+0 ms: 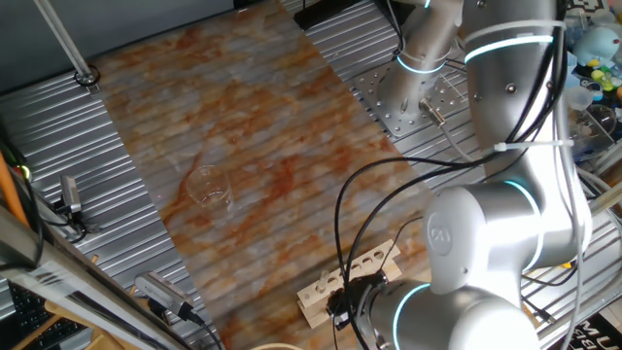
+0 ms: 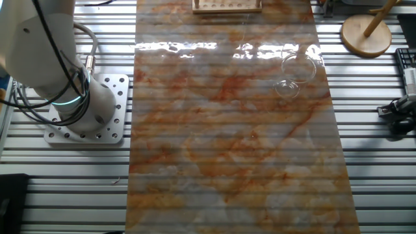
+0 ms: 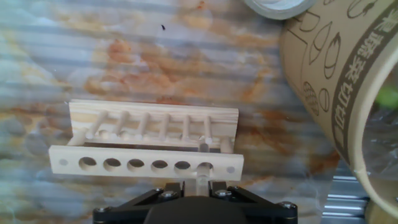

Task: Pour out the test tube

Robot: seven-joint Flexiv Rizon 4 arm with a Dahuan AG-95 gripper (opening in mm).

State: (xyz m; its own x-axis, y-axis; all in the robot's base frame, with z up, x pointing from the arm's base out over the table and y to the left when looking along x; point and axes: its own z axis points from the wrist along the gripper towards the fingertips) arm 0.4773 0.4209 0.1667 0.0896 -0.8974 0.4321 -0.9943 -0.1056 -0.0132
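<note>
In the hand view the pale wooden rack (image 3: 146, 165) lies flat-on below me, with a row of holes. The slim clear test tube (image 3: 203, 168) stands in the rightmost hole and runs up between my fingers. My gripper (image 3: 195, 185) sits right above the rack, its two dark fingers (image 3: 175, 186) drawn close on either side of the tube, shut on it. In one fixed view the rack (image 1: 362, 264) shows at the table's near edge, with the hand mostly hidden behind the arm. The other fixed view shows only the rack's edge (image 2: 226, 6).
A wide clear glass beaker (image 1: 209, 185) stands on the marbled mat, also in the other fixed view (image 2: 296, 75). A printed cardboard cylinder (image 3: 336, 74) and a tape roll (image 3: 277, 5) lie right of the rack. The arm's base (image 2: 84, 110) sits beside the mat.
</note>
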